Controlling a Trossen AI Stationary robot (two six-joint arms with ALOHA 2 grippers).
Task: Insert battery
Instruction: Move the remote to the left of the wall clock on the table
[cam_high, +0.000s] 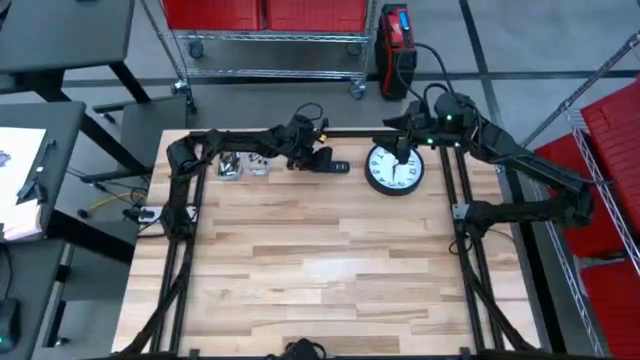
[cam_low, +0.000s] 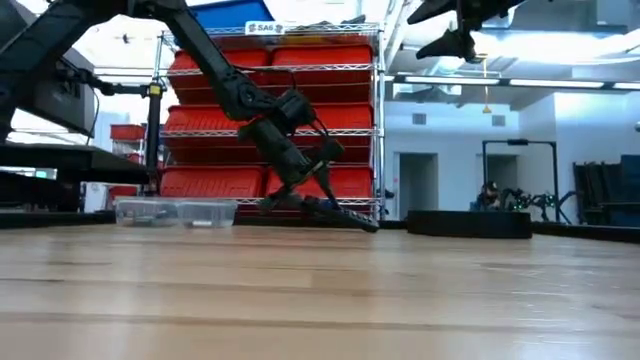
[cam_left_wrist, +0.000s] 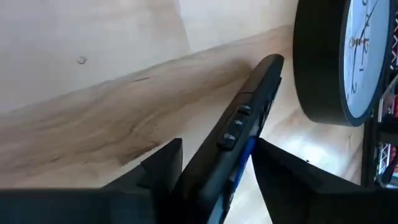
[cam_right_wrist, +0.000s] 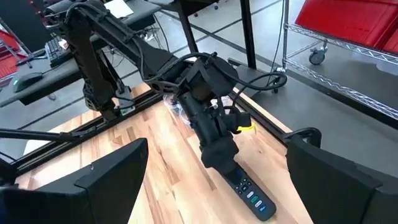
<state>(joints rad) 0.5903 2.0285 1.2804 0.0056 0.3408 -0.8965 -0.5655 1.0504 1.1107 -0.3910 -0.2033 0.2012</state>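
A black remote control (cam_high: 337, 166) with small buttons (cam_left_wrist: 235, 124) lies near the table's far edge, just left of a round black-rimmed wall clock (cam_high: 394, 168) that lies flat, face up. My left gripper (cam_high: 320, 160) is shut on the remote. My right gripper (cam_right_wrist: 221, 186) hangs open high above the clock (cam_low: 470, 222), its fingers wide apart with nothing between them; in the low view it shows at the top (cam_low: 460, 40). Batteries show in the small clear containers left of the remote. My left gripper pinches the remote's near end (cam_left_wrist: 214, 165) between its two fingers (cam_left_wrist: 163, 167), one on its button face and one on its back. The fingers slant down from the table's left and lie along the remote. The remote is tilted, its free end (cam_low: 368, 226) down on the table beside the clock.
Two small clear containers (cam_high: 244, 166) stand on the table left of the remote, under the left arm. Black frame rails run along the table's left, right and far edges. The wide wooden top (cam_high: 320, 270) stretches toward the near edge. Red bins on wire shelves stand beyond the table.
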